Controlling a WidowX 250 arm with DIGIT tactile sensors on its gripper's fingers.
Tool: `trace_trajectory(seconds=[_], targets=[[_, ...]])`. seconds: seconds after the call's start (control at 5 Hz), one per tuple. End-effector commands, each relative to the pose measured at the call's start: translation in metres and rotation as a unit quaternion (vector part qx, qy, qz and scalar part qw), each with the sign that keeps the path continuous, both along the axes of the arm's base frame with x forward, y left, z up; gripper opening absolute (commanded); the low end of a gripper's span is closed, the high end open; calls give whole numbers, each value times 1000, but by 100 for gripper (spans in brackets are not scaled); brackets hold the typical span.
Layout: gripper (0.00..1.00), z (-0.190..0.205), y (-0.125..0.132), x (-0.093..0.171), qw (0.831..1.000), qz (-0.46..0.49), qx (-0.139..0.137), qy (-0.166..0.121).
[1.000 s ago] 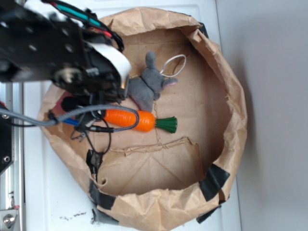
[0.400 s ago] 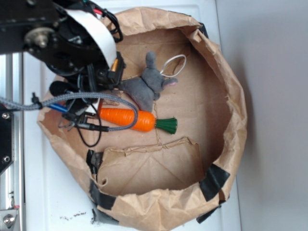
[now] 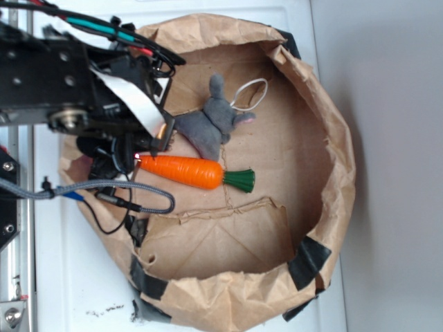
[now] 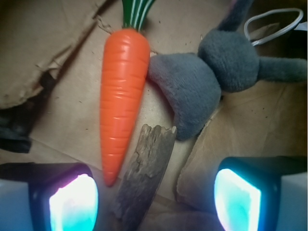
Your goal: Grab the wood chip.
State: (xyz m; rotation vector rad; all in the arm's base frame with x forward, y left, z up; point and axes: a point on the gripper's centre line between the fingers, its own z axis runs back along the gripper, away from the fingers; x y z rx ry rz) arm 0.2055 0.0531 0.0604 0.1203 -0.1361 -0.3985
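Straddling one wood chip [image 4: 144,175], the spread gripper [image 4: 154,197] faces one carrot [image 4: 121,94] and one rabbit [image 4: 207,82].

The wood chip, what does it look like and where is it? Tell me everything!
The flat, rough brown-grey wood chip is a long sliver with a jagged, notched top end and cracked grain. It lies on brown paper between the open pincer's glowing fingers, beside the orange plastic carrot, its top close to the grey plush rabbit. The exterior view hides it.
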Motion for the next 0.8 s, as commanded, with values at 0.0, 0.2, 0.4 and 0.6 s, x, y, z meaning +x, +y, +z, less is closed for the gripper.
trace_trajectory(seconds=[0.0, 0.2, 0.4, 0.6], targets=[[100, -19, -10, 9, 999, -10, 37, 7], [100, -27, -14, 14, 999, -9, 50, 14], [100, -38, -24, 17, 999, -14, 44, 24], [100, -49, -29, 19, 1000, -5, 20, 23]])
